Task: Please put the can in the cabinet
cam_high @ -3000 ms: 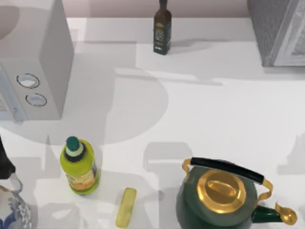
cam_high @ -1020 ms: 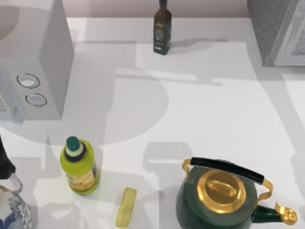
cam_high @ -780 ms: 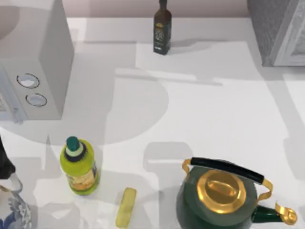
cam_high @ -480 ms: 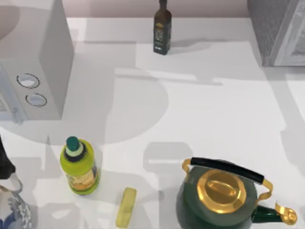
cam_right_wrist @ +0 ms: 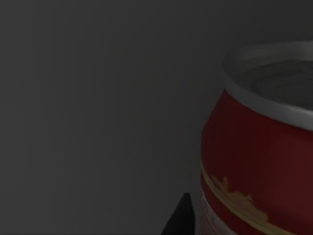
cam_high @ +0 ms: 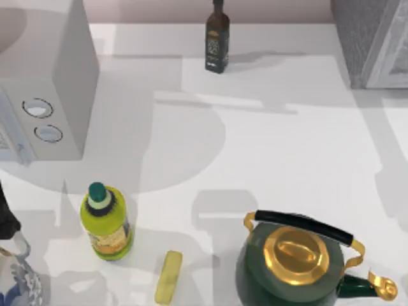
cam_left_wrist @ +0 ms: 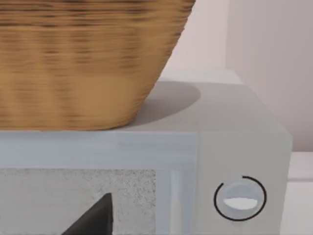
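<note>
Right wrist view: the red can (cam_right_wrist: 254,161) sits upright, close to the camera, against dim grey surroundings, likely inside the cabinet (cam_high: 373,41) at the table's far right. Cannot tell whether the right gripper holds it or has let go. Judgement: release only once the base rests flat, then back straight out. Left arm parked facing the white box (cam_left_wrist: 234,147) with dials.

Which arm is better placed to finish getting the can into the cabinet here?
The right. Its wrist view shows the can close up against dim grey surroundings, and the cabinet stands at the table's far right. The left wrist camera faces the white box with dials and a basket.
</note>
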{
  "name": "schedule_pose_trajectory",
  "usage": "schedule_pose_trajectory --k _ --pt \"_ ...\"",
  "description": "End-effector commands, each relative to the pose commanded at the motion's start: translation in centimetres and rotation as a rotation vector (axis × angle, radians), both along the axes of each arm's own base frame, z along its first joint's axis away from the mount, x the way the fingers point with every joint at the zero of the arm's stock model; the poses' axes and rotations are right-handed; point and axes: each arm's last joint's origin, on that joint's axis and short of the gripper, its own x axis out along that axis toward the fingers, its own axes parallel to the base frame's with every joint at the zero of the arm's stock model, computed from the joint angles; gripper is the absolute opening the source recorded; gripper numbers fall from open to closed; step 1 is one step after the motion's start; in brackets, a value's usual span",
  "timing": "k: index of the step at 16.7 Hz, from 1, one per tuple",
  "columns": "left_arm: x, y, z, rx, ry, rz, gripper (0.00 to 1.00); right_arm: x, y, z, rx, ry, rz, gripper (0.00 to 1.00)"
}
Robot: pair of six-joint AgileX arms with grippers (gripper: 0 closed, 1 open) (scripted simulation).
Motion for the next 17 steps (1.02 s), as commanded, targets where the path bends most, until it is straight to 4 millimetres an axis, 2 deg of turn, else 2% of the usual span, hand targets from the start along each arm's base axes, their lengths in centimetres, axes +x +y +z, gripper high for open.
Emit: schedule_pose_trajectory --k 11,17 --pt "0.0 0.0 0.0 0.0 0.0 0.0 1.0 0.0 0.0 0.0 0.0 0.0 0.0 0.98" --pt "0.0 0.0 0.0 0.0 0.0 0.0 1.0 0.0 0.0 0.0 0.0 0.0 0.0 1.0"
